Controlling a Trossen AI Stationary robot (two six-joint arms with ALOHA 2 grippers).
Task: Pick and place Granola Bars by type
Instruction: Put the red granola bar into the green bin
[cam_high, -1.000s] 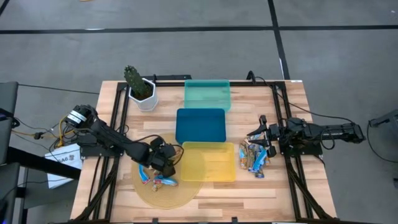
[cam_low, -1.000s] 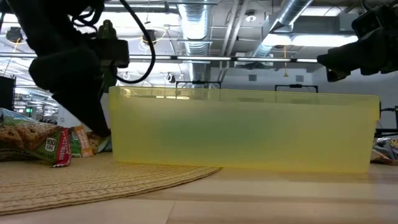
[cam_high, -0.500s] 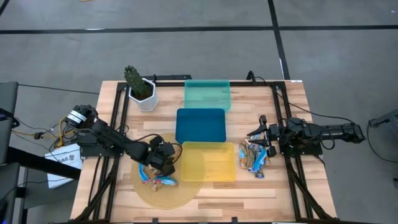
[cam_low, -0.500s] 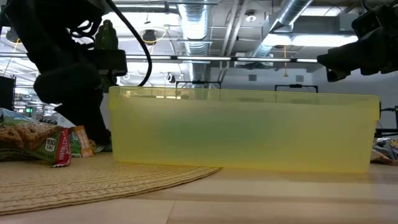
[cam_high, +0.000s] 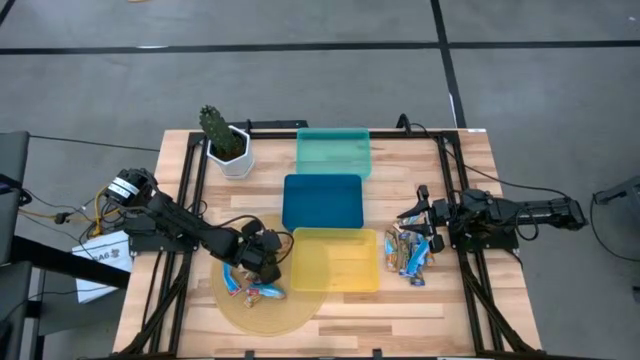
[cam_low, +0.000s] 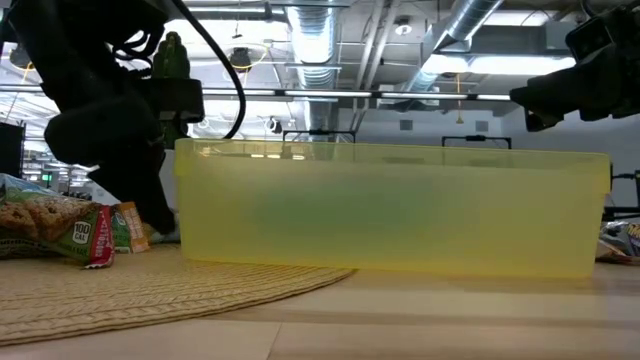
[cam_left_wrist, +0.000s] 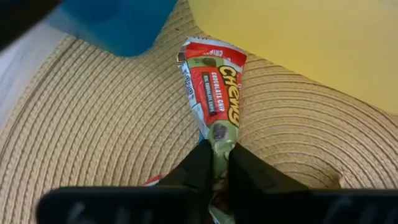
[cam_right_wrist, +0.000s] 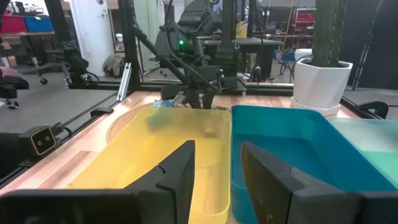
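My left gripper (cam_left_wrist: 216, 165) is down on the round woven mat (cam_high: 240, 305) and shut on a red-and-green granola bar (cam_left_wrist: 214, 93). Two or three more bars (cam_high: 255, 291) lie on the mat beside it; the low view shows them as a green-red bar (cam_low: 60, 225). My right gripper (cam_right_wrist: 214, 168) hovers open at the table's right side (cam_high: 418, 215), just beyond a pile of blue-white and tan bars (cam_high: 410, 252) lying on the table. My left gripper pinches the bar's near end (cam_left_wrist: 217, 142) between its two fingers, and the wrapper is squeezed narrow there. The fingers (cam_left_wrist: 198, 168) slant down from above and lie along the bar. The bar's far end (cam_left_wrist: 211, 53) lies flat on the woven mat.
A yellow tray (cam_high: 335, 258) stands beside the mat, with a blue tray (cam_high: 322, 200) and a teal tray (cam_high: 334, 152) behind it toward the far edge. A potted cactus (cam_high: 225, 145) stands at the far left. Black frame rails run along both table sides.
My left gripper has sunk a little toward the bars on the mat. The trays, the pile on the right and my right arm have kept still.
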